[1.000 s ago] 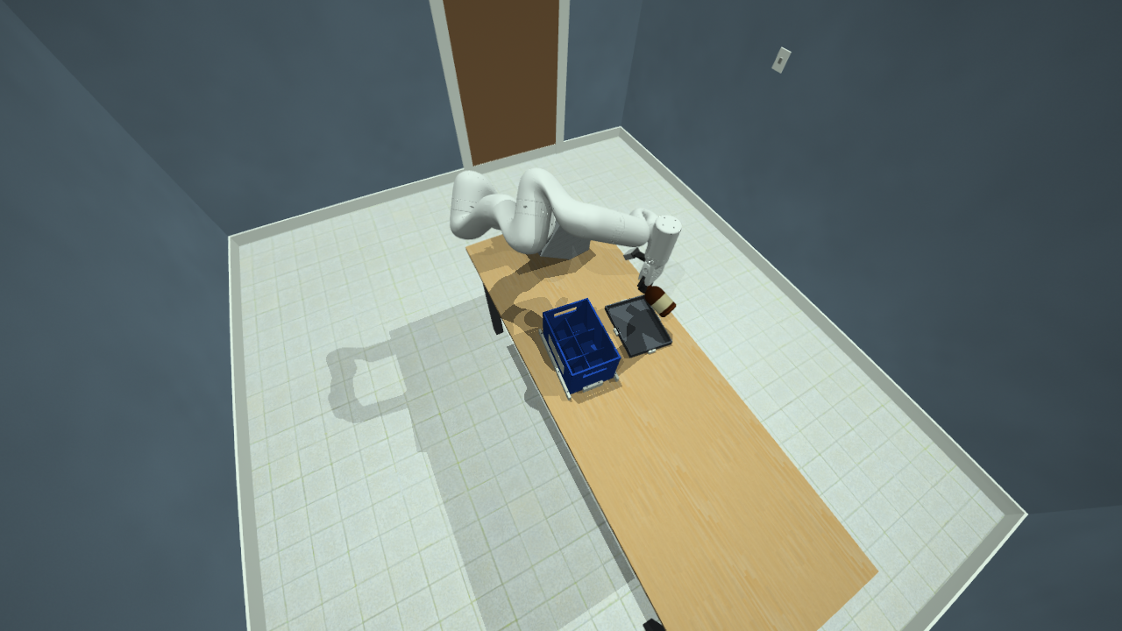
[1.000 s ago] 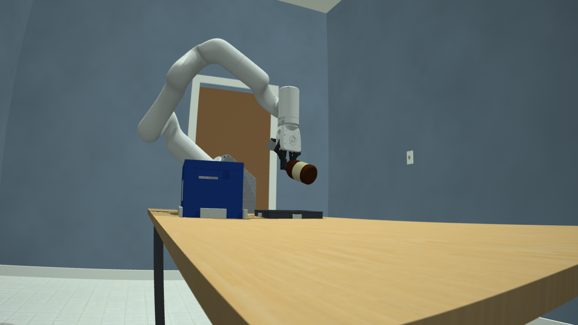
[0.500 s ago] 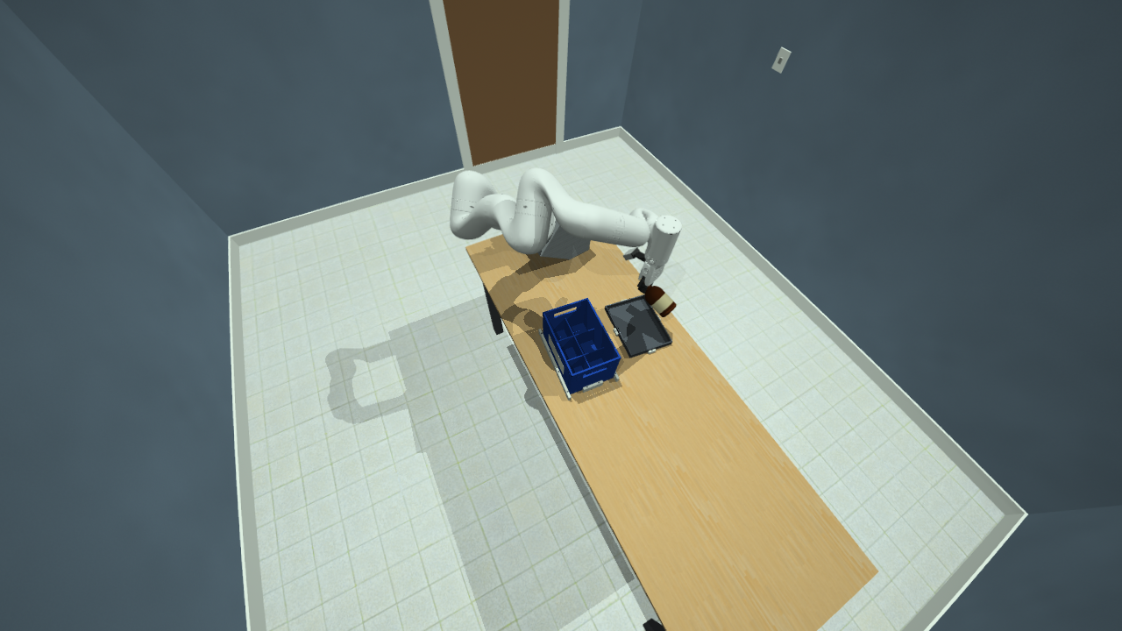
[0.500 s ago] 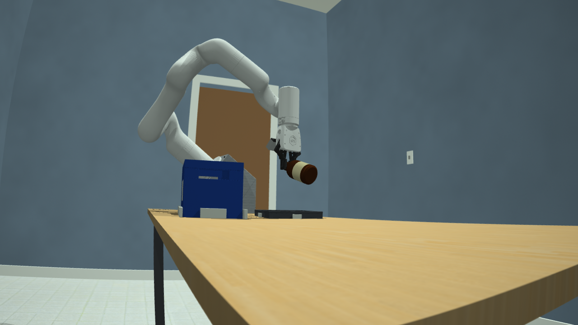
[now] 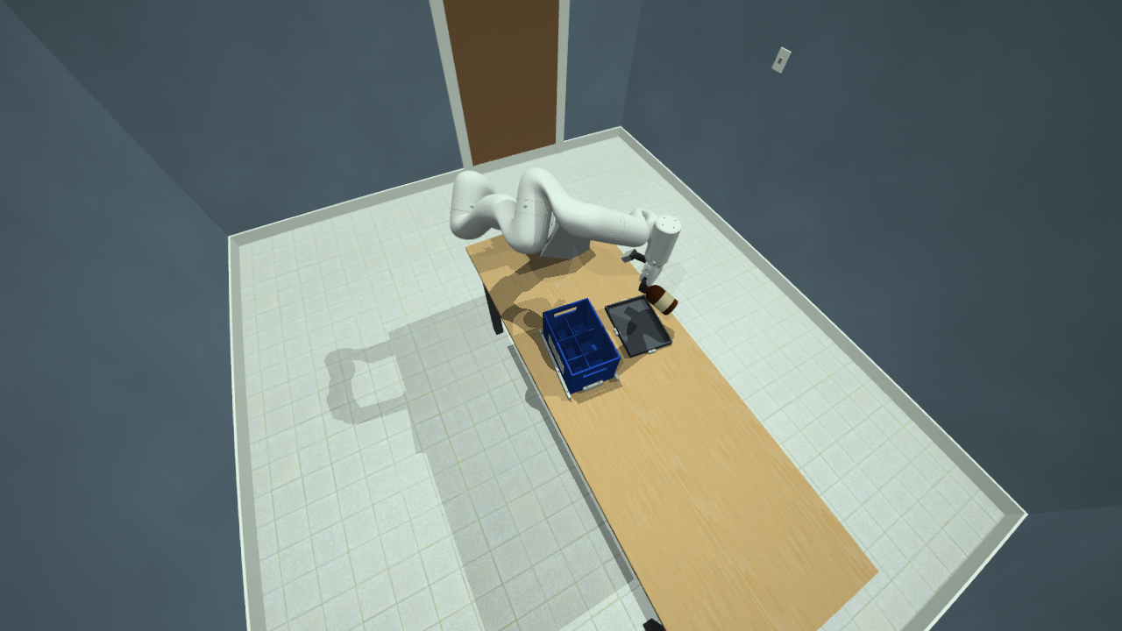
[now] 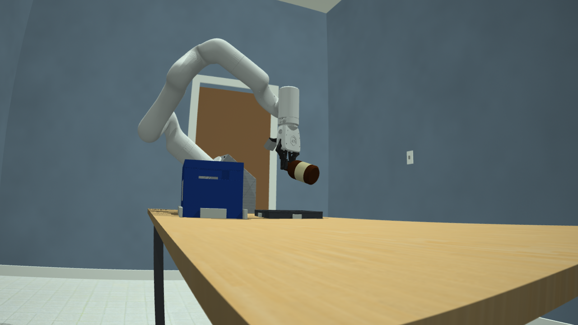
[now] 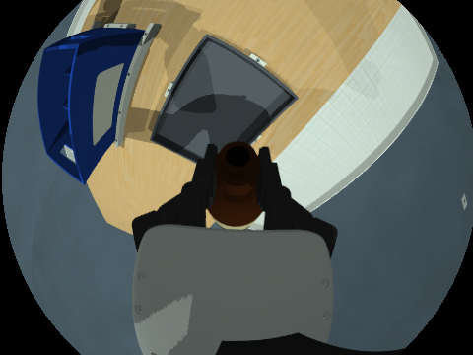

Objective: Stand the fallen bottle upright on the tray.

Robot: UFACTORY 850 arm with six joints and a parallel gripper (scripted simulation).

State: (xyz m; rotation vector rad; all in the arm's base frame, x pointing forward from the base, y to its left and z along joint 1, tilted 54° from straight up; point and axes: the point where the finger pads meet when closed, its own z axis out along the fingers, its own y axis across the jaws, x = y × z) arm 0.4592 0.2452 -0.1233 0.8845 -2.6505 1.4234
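Seen from the top: white six-joint arm (image 5: 549, 211) reaching across the far end of a long light-wood surface (image 5: 690, 471), gripper (image 5: 644, 287) pointed down, its fingers pinching the neck of a brown glass bottle with a cream label band (image 5: 661, 300). Bottle lying nearly on its side in the air, over the far corner of the flat dark grey tray (image 5: 657, 346). Blue plastic crate with inner dividers (image 5: 581, 343) set just beside the tray, both resting on the surface. From the exterior: gripper (image 6: 285, 163) hanging well above the surface (image 6: 363, 258), dark fingers (image 6: 283, 160) clamped on the bottle (image 6: 304, 171), base end tilted slightly down and facing the camera. Tray (image 6: 289, 214) low and flat beneath, crate (image 6: 212, 188) to its left. From the wrist: two black fingers closed either side of the bottle (image 7: 236, 189), mouth pointing toward the camera; crate (image 7: 66, 106) at far left.
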